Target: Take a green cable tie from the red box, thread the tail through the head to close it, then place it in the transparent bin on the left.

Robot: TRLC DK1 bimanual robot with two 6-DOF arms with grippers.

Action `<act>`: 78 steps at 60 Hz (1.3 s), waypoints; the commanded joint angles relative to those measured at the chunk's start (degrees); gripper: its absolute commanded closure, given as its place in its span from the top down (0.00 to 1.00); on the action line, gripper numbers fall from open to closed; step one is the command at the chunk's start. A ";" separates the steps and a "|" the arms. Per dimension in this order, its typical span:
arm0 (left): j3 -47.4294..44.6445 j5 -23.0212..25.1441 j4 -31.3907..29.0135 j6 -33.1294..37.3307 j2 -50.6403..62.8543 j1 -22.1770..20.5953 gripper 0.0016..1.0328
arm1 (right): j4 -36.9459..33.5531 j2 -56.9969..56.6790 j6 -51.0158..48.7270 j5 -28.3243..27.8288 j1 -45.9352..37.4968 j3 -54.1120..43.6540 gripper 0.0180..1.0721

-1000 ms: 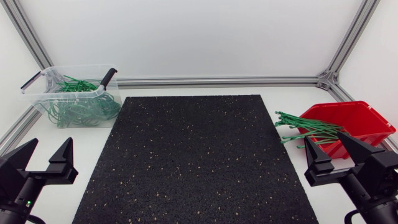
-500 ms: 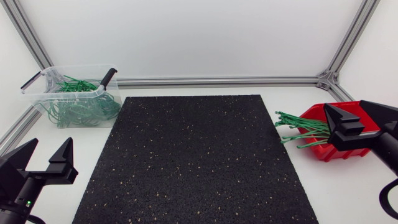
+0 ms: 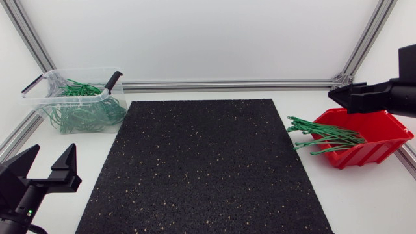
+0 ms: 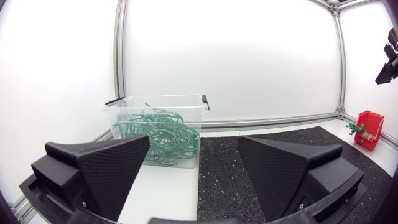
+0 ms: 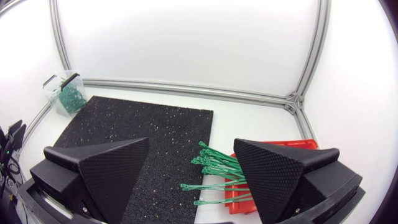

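The right gripper point(image 5: 191, 147) is being held spread and empty over the red box point(image 3: 365, 153) of green cable ties point(image 3: 322, 138), the left gripper point(image 4: 194, 144) likewise spread.

- One red box point(image 3: 364, 153).
- One transparent bin point(image 3: 65, 97).
- One black mat point(image 3: 208, 169).
- Two grippers: the left gripper point(image 3: 51, 151) and the right gripper point(image 5: 191, 146).
- Straight green cable ties point(image 3: 325, 138) at the red box: perhaps a dozen, overlapping.
- Looped ties point(image 3: 81, 114) in the bin: many, too tangled to count.
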 commanded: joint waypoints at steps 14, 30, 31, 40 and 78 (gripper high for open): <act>-2.17 -0.09 -1.50 -0.99 -0.14 -0.05 0.96 | -12.99 15.91 -31.93 -1.63 -0.81 9.20 0.95; -2.17 -0.09 -1.50 -0.99 0.12 0.04 0.96 | -20.38 17.93 -53.72 1.18 -0.81 8.06 0.88; -2.17 -0.09 -1.50 -0.99 0.12 -0.05 0.96 | -20.38 18.11 -54.34 1.36 -0.72 7.97 0.88; -2.17 -0.09 -1.50 -0.99 0.29 0.04 0.96 | -18.44 21.45 -65.68 5.75 -0.72 4.98 0.85; -2.17 -0.09 -1.50 -0.99 1.44 0.30 0.96 | -4.56 25.58 -79.03 14.28 -0.02 -6.62 0.44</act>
